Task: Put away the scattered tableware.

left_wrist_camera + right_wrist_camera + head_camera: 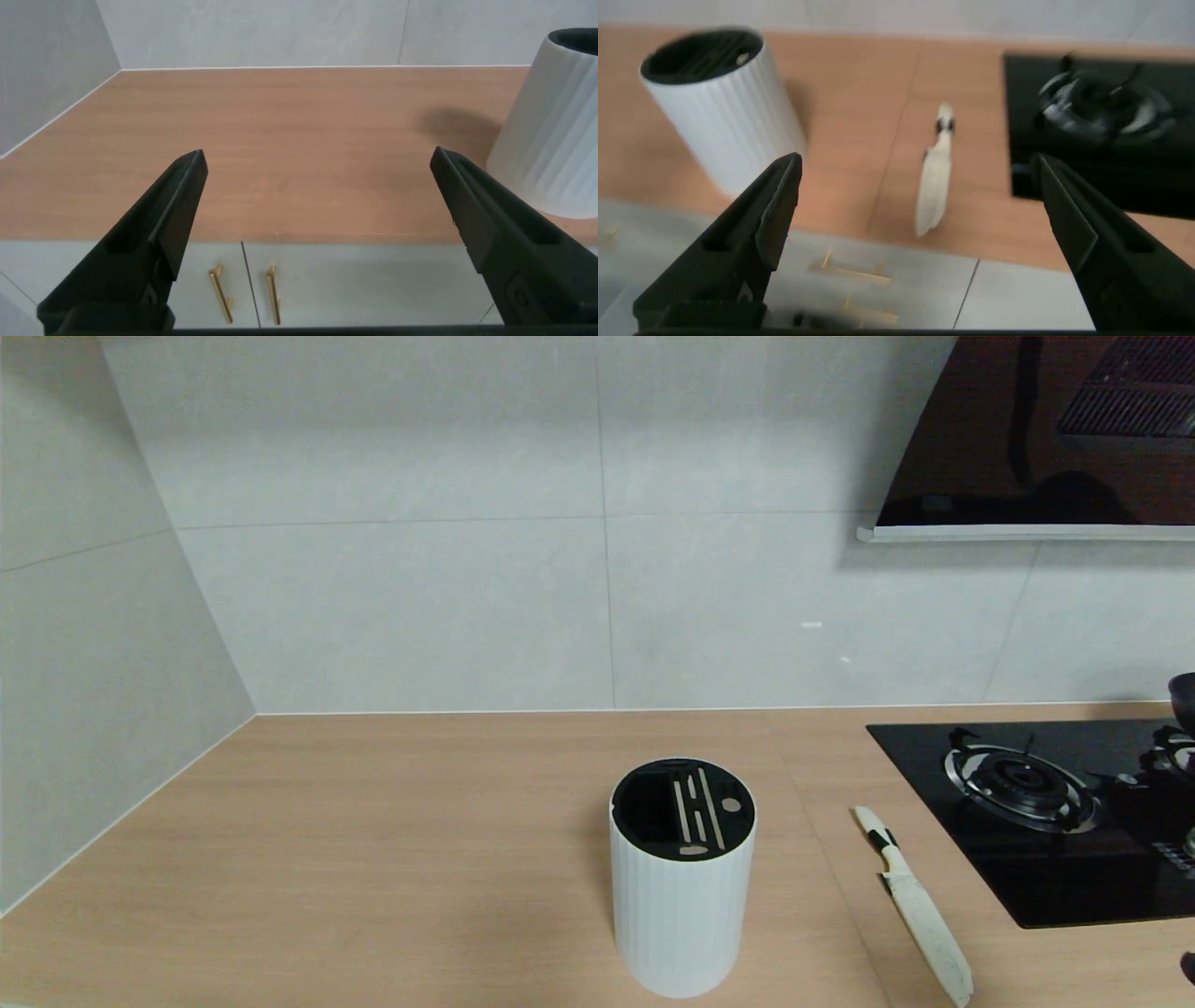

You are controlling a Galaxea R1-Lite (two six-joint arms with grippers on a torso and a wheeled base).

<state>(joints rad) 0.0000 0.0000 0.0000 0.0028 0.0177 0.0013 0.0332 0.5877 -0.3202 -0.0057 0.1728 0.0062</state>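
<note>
— Head view first. Materials?

— Pale wood-grain countertop (373, 821), smooth and matte, backed by a wall of large grey tiles (420, 597). On the right, a glossy black glass hob (1055, 882) with a round metal burner (1018, 784); above it, a dark slanted shiny range hood (1027, 429).

— And the tableware?

— Tall white ribbed cylindrical holder (682, 896) with a black slotted top, standing upright near the counter's front edge. To its right, a cream-white knife with a black band (913, 903), lying flat on the wood between holder and hob, touching neither. Narrow end toward the wall, broader speckled end toward the front edge.

— Left wrist view?

— Left gripper (318, 238) hanging out past the counter's front edge, its two dark angular fingers (159, 233) spread wide, nothing between them. Beyond, bare wood grain and the holder's ribbed side (551, 121). Below the edge, pale cabinet doors (355, 280) with slim gold bar handles (221, 291).

— Right wrist view?

— Right gripper (920, 247) likewise spread apart, black wedge-shaped fingers (752, 238) gripping nothing. Knife (936, 168) seen through the gap between those fingers, farther off on the countertop, well apart from both tips. Holder (729, 112) beyond one finger, hob and burner beyond the other.
</note>
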